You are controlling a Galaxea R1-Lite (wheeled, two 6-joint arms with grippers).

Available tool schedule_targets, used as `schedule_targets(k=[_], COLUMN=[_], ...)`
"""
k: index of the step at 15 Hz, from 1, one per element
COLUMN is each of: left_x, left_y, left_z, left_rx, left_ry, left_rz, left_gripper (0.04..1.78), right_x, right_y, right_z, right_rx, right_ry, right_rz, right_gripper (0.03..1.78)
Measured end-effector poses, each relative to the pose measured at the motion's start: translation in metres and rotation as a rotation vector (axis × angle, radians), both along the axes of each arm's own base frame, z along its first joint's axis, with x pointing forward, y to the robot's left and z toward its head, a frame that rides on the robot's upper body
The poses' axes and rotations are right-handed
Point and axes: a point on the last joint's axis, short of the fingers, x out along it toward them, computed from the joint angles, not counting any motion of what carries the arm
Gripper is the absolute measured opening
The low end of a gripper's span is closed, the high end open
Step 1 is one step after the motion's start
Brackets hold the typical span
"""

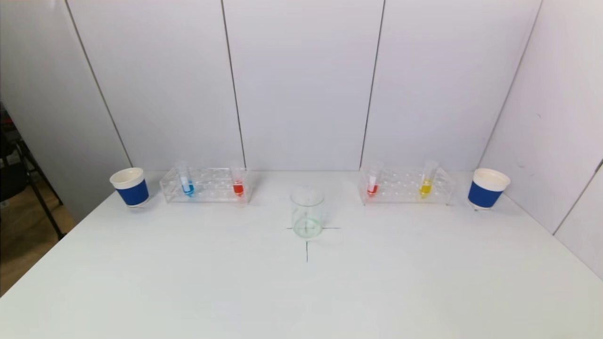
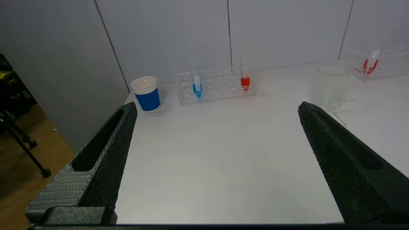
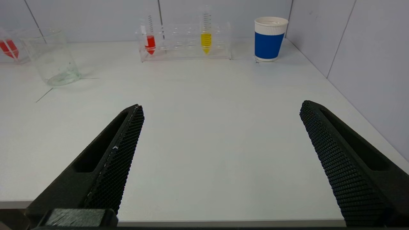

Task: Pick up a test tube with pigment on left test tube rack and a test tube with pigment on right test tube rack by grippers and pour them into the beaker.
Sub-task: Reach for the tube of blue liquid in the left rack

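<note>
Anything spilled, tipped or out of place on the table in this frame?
Nothing stands out. The beaker stands upright on the marked cross, apparently without pigment. Both racks, left and right, each hold two tubes in their holes. No spills show on the table.

White surface [image 1: 188, 282] carrying it all: ahead of the left claw [image 2: 217, 108], a blue cup [image 1: 130, 187] and the left rack [image 1: 206, 185]; ahead of the right claw [image 3: 222, 107], the right rack [image 1: 406, 185] and another blue cup [image 1: 487, 188]. The beaker [image 1: 307, 212] stands between them on a cross mark [image 1: 307, 249].
</note>
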Motion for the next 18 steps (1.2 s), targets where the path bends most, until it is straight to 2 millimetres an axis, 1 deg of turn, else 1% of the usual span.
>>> schedule_targets(k=[2, 4, 6, 8, 10, 12, 15, 18], left_x=[0.016, 0.042, 0.076, 0.112, 0.144, 0.172, 0.210, 0.250], left_y=[0.000, 0.000, 0.000, -0.001, -0.001, -0.001, -0.001, 0.003], left_z=[0.028, 0.048, 0.060, 0.064, 0.062, 0.056, 0.042, 0.022], left_rx=[-0.008, -0.022, -0.031, -0.040, -0.050, -0.056, -0.079, -0.093], left_ry=[0.017, 0.049, 0.074, 0.083, 0.090, 0.107, 0.136, 0.160], left_rz=[0.000, 0.003, 0.004, 0.004, 0.005, 0.003, 0.001, 0.005], left_gripper=[1.76, 1.76, 1.76, 1.76, 1.76, 1.76, 1.76, 1.76], right_x=[0.000, 0.000, 0.000, 0.000, 0.000, 0.000, 0.000, 0.000], right_y=[0.000, 0.000, 0.000, 0.000, 0.000, 0.000, 0.000, 0.000], right_z=[0.000, 0.000, 0.000, 0.000, 0.000, 0.000, 0.000, 0.000], right_rx=[0.000, 0.000, 0.000, 0.000, 0.000, 0.000, 0.000, 0.000], right_ry=[0.000, 0.000, 0.000, 0.000, 0.000, 0.000, 0.000, 0.000], right_rz=[0.000, 0.000, 0.000, 0.000, 0.000, 0.000, 0.000, 0.000], right_gripper=[1.77, 1.77, 1.77, 1.77, 1.77, 1.77, 1.77, 1.77])
